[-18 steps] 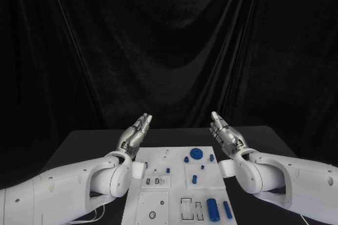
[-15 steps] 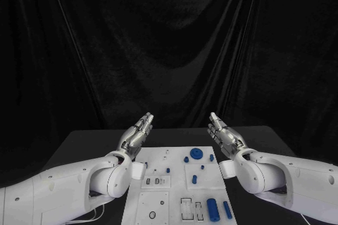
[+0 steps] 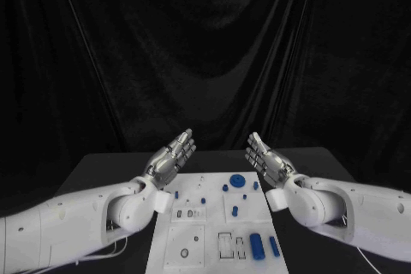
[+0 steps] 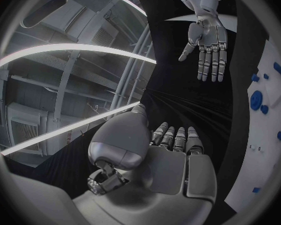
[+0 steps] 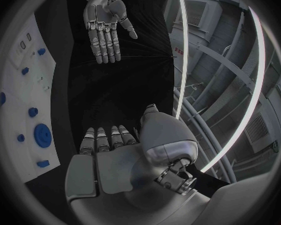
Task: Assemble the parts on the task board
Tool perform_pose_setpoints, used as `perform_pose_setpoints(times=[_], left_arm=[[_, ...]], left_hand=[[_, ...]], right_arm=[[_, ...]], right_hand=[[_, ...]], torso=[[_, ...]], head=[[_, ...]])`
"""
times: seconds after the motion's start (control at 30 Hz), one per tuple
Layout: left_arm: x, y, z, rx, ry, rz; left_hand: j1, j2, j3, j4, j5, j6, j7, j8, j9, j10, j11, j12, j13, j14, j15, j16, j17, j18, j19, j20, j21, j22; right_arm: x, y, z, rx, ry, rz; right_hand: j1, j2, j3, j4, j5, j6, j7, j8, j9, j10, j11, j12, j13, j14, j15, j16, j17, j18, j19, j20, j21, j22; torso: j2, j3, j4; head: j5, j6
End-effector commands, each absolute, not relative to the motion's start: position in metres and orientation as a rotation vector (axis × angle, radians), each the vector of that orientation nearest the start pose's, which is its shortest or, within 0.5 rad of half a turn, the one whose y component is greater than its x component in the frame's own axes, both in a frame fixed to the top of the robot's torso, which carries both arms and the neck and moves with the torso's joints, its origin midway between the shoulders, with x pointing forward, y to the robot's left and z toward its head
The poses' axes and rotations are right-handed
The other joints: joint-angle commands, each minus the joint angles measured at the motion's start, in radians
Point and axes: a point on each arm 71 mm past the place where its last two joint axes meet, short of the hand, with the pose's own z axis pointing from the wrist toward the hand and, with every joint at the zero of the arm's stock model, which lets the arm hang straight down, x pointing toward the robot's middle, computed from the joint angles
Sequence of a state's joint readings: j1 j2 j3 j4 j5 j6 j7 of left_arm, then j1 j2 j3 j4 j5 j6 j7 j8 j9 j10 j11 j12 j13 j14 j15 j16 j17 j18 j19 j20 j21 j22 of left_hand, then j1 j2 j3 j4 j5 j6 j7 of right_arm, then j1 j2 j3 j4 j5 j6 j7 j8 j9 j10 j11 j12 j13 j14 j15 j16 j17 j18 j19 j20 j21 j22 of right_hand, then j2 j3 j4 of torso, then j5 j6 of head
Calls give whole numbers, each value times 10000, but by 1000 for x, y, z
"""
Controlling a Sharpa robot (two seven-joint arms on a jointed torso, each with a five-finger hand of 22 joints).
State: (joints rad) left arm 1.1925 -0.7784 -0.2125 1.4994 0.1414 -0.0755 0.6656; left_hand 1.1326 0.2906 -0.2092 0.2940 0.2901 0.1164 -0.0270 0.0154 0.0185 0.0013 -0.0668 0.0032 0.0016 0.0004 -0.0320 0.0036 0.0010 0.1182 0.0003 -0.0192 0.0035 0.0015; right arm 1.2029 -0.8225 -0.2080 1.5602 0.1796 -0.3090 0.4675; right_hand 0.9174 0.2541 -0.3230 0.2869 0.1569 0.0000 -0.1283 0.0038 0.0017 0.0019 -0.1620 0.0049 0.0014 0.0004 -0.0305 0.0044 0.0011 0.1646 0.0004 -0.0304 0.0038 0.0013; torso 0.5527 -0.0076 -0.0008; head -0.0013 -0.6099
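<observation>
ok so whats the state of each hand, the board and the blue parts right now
left hand: open, holds nothing, raised above the table
right hand: open, holds nothing, raised
task board: flat on the table, untouched
round blue part: on the board
long blue part: lying on the board

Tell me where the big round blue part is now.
In the head view the big round blue part sits at the task board's far end, between the raised left hand and right hand.
</observation>
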Motion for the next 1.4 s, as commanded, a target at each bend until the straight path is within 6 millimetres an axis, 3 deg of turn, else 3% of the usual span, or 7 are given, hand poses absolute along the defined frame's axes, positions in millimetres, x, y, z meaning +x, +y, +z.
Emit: perform_pose_setpoints(times=[0.03, 0.3, 0.37, 0.5, 0.77, 0.9, 1.4], left_arm=[[467, 185, -216, -10628, 12442, -20466], [468, 188, -216, -9810, 12821, -20512], [468, 190, -216, -9564, 12891, -20300], [467, 196, -216, -9332, 12908, -19846], [463, 219, -213, -8310, 12902, -19285], [459, 231, -209, -7771, 12849, -19359], [445, 251, -187, -7018, 12327, -19214]], left_hand=[[621, -33, 209, -23, 973, 119, 40, 42, 14, -13, -27, -32, -16, -4, -269, -36, -10, 468, -3, 687, -35, -15], [2263, -118, 1861, -1549, 3284, 525, 238, 111, 69, -13, 208, -32, -16, -4, 376, -36, -10, 599, -3, 1598, -35, -15], [2245, -139, 1938, -1599, 3304, 593, 283, 125, 78, -13, 263, -32, -16, -4, 420, -36, -10, 604, -3, 1596, -35, -15], [2155, -227, 2416, -1810, 3328, 861, 563, 172, 104, -13, 567, -32, -16, -4, 622, -36, -10, 613, -3, 1649, -35, -15], [2146, -374, 2837, -1950, 3427, 1210, 714, 234, 140, -12, 735, -31, -16, -4, 684, -36, -10, 610, -3, 1702, -35, -15], [2407, -565, 3168, -1946, 3459, 1502, 679, 263, 159, 50, 686, -12, 4, -4, 944, -36, -10, 613, -3, 1967, -35, -15], [2706, -919, 3470, -1710, 3582, 1882, 814, 255, 186, 179, 832, 20, 36, -4, 1346, -36, -10, 621, 164, 2369, 95, 81]], right_arm=[[460, -196, -234, 12234, 15870, 15980], [463, -195, -232, 9603, 16555, 15828], [464, -194, -230, 8477, 16718, 15679], [469, -193, -223, 5895, 16789, 15071], [488, -190, -191, 1090, 16649, 12512], [494, -187, -167, -1430, 16681, 10683], [493, -172, -119, -7238, 15737, 5564]], right_hand=[[144, 2, -52, -17, -9, 0, 150, -38, -17, -19, 127, -49, -14, -4, -1407, -44, -11, 119, -4, -267, -38, -13], [904, -121, 79, -43, 417, 71, 582, -12, 6, -19, 609, -49, -14, -4, -628, -44, -11, 140, -4, 537, -38, -13], [1477, -251, 152, -20, 861, 232, 928, 36, 47, -19, 966, -49, -14, -4, 915, -44, -11, -131, -4, 1704, -38, -13], [2552, -429, 336, -151, 1729, 661, 1461, 140, 125, -19, 1797, -49, -14, -4, 1651, -44, -11, 153, -4, 2977, -38, -13], [4478, -641, 859, -1332, 2421, 2127, 2459, 453, 305, 696, 3049, 138, 139, 2082, 2717, 586, 366, -349, 2654, 3248, 1324, 690], [4963, -1078, 2104, -2118, 1503, 2719, 2433, 325, 335, 1518, 3034, 186, 240, 7403, 2536, 1028, 866, -254, 6266, 3216, 1883, 687], [5539, -1724, 3330, -3566, 216, 7540, 2214, 962, 899, 7385, 2493, 1315, 1194, 12765, 529, 2756, 2482, 203, 12130, 1582, 2993, 1256]], torso=[[32, -2, -14], [32, 4, -23], [38, 4, -24], [39, -1, -15], [30, -2, -21], [47, -1, -16], [847, 35, 227]], head=[[-119, -613], [-96, -923], [-65, -1039], [11, -1260], [282, -1840], [404, -2101], [313, -2123]])
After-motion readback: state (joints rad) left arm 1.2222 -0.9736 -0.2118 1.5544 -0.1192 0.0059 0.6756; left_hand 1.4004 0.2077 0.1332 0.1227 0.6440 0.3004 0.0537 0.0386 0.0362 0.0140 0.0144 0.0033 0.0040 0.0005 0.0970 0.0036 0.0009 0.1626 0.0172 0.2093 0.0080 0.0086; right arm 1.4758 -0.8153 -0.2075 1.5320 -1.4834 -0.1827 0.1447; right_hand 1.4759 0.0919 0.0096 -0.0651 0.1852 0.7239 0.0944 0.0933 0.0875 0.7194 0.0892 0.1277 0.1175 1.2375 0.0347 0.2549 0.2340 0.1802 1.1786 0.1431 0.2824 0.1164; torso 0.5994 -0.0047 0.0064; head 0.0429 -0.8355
